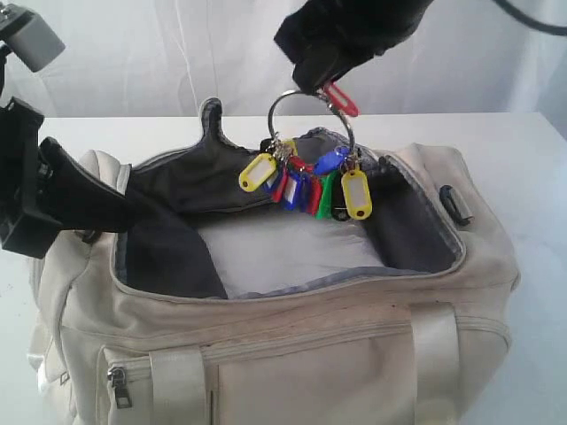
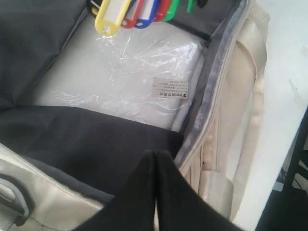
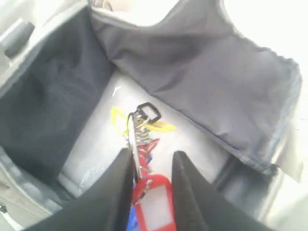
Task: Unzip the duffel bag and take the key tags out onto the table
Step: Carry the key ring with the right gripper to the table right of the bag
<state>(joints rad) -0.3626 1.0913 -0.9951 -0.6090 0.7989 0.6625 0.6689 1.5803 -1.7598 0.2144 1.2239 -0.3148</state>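
Right gripper (image 1: 323, 84) pinches the key tags (image 1: 306, 181) by their ring (image 3: 132, 144), hanging above the open duffel bag (image 1: 292, 345); left gripper (image 2: 155, 159) closed at its rim; a slipping ring would likely drop them inside.

The left gripper (image 2: 155, 161) has its black fingers pressed together over the bag's (image 2: 250, 62) dark lining (image 2: 96, 144). Beyond lies a plastic-wrapped white pad (image 2: 130, 72) with a small label (image 2: 171, 89). Yellow, red, blue and green key tags (image 2: 125, 12) dangle at its far end. The table (image 2: 284, 57) flanks the bag.
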